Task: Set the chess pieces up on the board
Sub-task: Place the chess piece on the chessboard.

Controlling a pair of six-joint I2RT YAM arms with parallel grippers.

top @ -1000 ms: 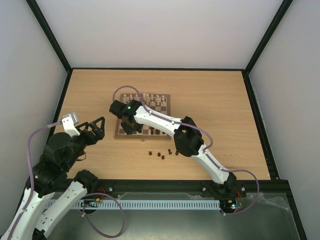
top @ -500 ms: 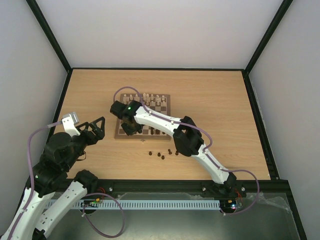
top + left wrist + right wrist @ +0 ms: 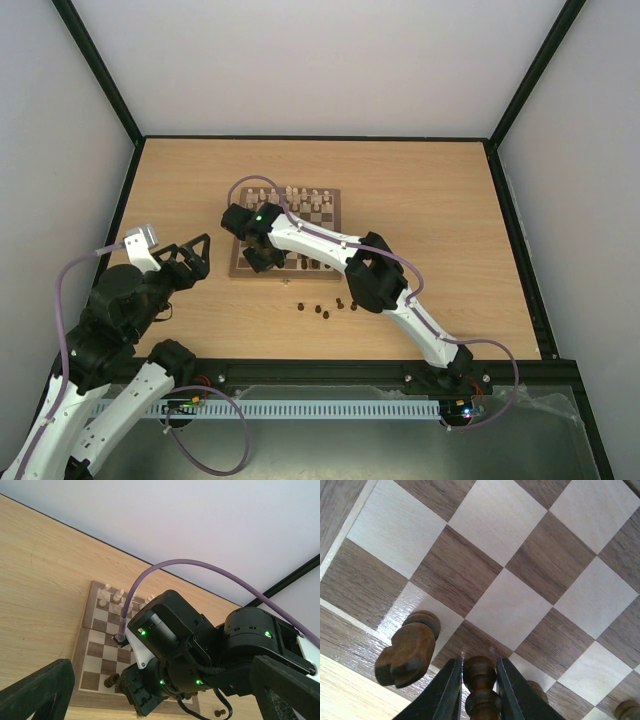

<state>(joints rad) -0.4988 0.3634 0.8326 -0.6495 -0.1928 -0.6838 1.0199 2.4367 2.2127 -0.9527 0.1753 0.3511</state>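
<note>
My right gripper (image 3: 478,662) is shut on a dark brown chess piece (image 3: 481,682), whose foot rests on a dark square in the near row of the board (image 3: 500,610). A dark knight (image 3: 410,650) stands on the pale square just to the left of it. From above, the right gripper (image 3: 262,258) is over the board's (image 3: 337,228) near left corner. Several dark chess pieces (image 3: 326,312) lie loose on the table in front of the board. My left gripper (image 3: 195,255) hangs open and empty to the left of the board.
Cream chessmen (image 3: 290,195) line the board's far rows. More dark pieces (image 3: 538,690) stand along the near row. In the left wrist view the right arm's wrist (image 3: 170,645) covers much of the board (image 3: 95,625). Black frame rails edge the table.
The right gripper has stayed over the near left corner of the board, with no visible shift. The left arm has not moved.
</note>
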